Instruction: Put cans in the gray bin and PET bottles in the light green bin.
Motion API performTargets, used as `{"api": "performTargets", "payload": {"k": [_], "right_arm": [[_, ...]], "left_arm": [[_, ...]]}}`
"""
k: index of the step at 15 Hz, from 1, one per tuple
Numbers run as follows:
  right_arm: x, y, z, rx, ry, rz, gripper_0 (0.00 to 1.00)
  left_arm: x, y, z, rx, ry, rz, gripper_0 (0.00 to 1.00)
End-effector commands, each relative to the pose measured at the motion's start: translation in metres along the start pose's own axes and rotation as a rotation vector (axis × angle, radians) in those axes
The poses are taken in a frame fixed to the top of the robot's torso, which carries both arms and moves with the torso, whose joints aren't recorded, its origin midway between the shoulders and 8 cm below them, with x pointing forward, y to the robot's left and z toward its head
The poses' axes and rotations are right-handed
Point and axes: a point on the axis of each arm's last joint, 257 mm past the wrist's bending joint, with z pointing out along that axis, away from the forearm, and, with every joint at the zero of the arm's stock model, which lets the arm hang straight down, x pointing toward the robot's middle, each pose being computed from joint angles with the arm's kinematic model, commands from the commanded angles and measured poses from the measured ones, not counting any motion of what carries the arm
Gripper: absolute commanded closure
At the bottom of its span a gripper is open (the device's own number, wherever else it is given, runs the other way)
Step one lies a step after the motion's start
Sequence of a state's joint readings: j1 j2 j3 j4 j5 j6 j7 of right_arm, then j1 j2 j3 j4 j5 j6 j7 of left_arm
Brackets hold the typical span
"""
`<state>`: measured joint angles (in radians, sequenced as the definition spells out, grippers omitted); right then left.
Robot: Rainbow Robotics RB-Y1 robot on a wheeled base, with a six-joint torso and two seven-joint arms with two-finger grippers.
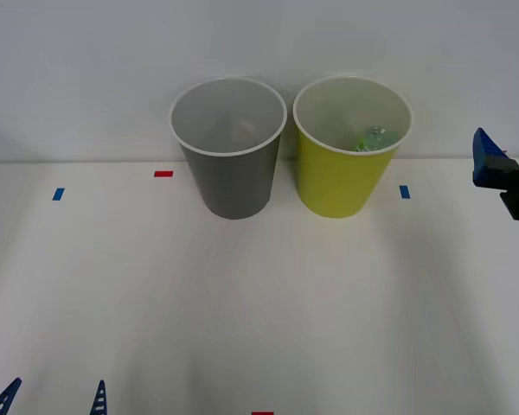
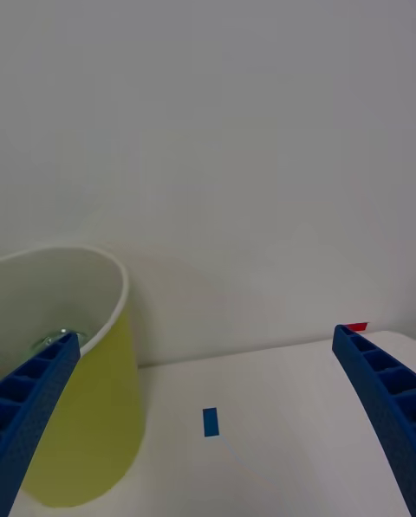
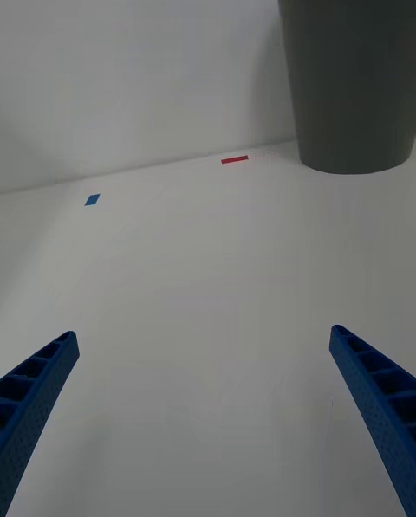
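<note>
**Two buckets at the back of a white table, grippers spread and empty**

Nearest the robot, the left gripper (image 1: 52,399) hangs low over the front left of the table (image 1: 259,311), a smooth matte white surface. Its two blue fingers (image 3: 35,396) are ribbed, wedge-shaped and stand wide apart with nothing between them. A small red tape mark (image 1: 262,413) lies at the table's front edge.

Farther out on the right, the right gripper (image 2: 208,430) is raised beside the light green bin (image 1: 346,173), just off its right side. Its ribbed blue fingers (image 2: 381,387) are likewise spread, holding nothing; one fingertip overlaps the bin's rim in the right wrist view.

At the back of the table, before a plain pale wall (image 1: 259,43), stand two tall, tapered round buckets, side by side and nearly touching. The gray bin (image 1: 229,177) is on the left: dull dark-gray outside, thin white rim, pale smooth inside. What lies at its bottom cannot be made out. The light green bin on the right has a yellow-green outside, white rim and white inside. Inside it, against the right-hand wall, lies the bottle (image 1: 372,138), a small clear plastic shape with bright green on it.

Flat tape marks sit on the table near the buckets: a red strip (image 1: 163,174) left of the gray bin, a blue one (image 1: 58,194) farther left, and a blue one (image 1: 404,191) right of the green bin.
</note>
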<state>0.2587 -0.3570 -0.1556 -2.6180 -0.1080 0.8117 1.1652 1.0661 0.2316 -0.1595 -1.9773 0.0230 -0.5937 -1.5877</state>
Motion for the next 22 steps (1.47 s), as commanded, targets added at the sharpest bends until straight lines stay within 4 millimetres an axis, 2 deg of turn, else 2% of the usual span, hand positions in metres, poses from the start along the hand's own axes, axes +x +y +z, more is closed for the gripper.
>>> {"api": "performTargets", "payload": {"k": [1, 7, 9, 12, 13, 15, 19, 22], "right_arm": [[0.015, -0.001, -0.008, -0.027, 0.033, 0.045, 0.0], [0.042, 0.0, -0.028, -0.087, 0.079, -0.009, 0.0], [0.037, 0.003, -0.038, -0.111, 0.016, -0.081, 0.0], [0.046, 0.008, -0.052, -0.131, 0.0, -0.114, 0.0], [0.041, 0.015, -0.058, -0.145, -0.05, -0.104, 0.0], [0.055, 0.016, -0.062, -0.153, -0.094, -0.144, 0.0], [0.089, 0.014, -0.083, -0.154, -0.088, -0.106, 0.0], [0.119, 0.003, -0.098, -0.135, -0.115, -0.149, 0.0]], "left_arm": [[0.0, 0.0, 0.0, 0.0, 0.0, 0.0, 0.0], [0.0, 0.0, 0.0, 0.0, 0.0, 0.0, 0.0], [0.0, 0.0, 0.0, 0.0, 0.0, 0.0, 0.0], [0.0, 0.0, 0.0, 0.0, 0.0, 0.0, 0.0], [0.0, 0.0, 0.0, 0.0, 0.0, 0.0, 0.0], [0.0, 0.0, 0.0, 0.0, 0.0, 0.0, 0.0], [0.0, 0.0, 0.0, 0.0, 0.0, 0.0, 0.0], [0.0, 0.0, 0.0, 0.0, 0.0, 0.0, 0.0]]}}
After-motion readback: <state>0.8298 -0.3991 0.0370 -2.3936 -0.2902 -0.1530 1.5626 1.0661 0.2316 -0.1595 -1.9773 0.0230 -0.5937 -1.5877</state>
